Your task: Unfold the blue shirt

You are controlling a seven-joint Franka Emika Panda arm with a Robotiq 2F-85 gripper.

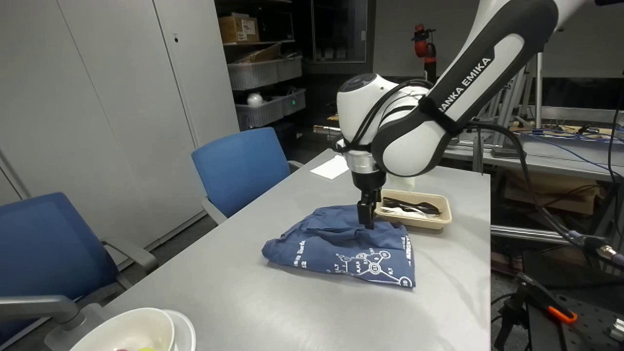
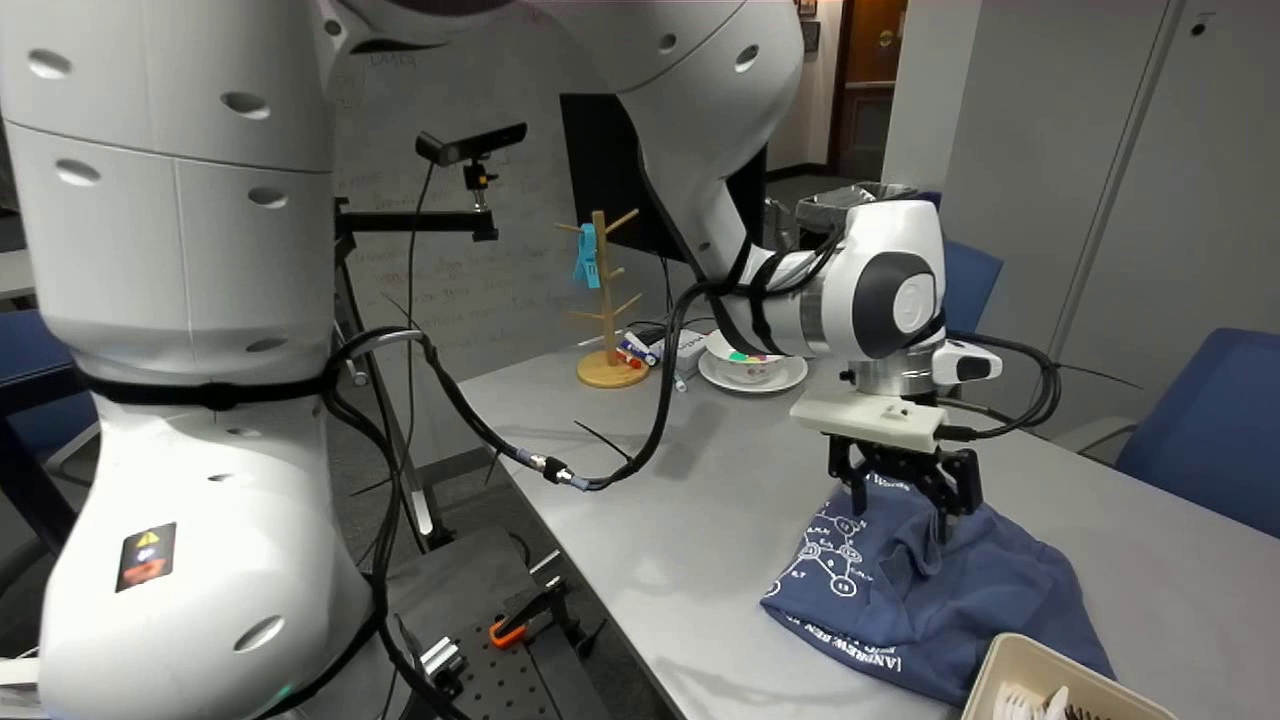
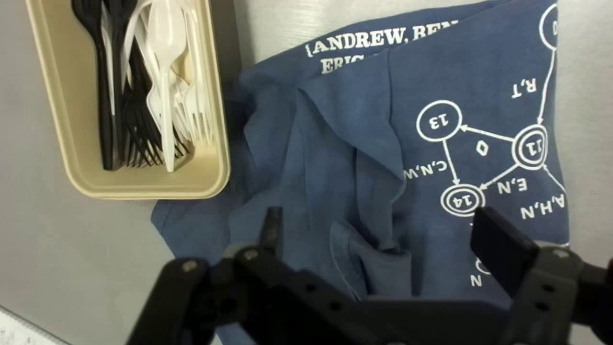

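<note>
The blue shirt lies bunched and folded on the table in both exterior views [image 1: 331, 251] [image 2: 1020, 600], with white printing on its outer part. In the wrist view the shirt [image 3: 330, 143] shows ridged folds in its middle and a small raised fold between the fingers. My gripper [image 1: 368, 223] points down over the middle of the shirt. It is open and holds nothing, with its fingers wide apart in an exterior view [image 2: 900, 518] and the wrist view [image 3: 377, 220]. The fingertips are over the cloth; I cannot tell whether they touch it.
A beige tray [image 1: 424, 223] of plastic cutlery stands against the shirt's edge, also in the wrist view [image 3: 148, 193]. A white bowl [image 2: 750, 372] on a plate and a wooden peg stand [image 2: 605, 300] are on the table. Blue chairs [image 1: 243, 170] line one side.
</note>
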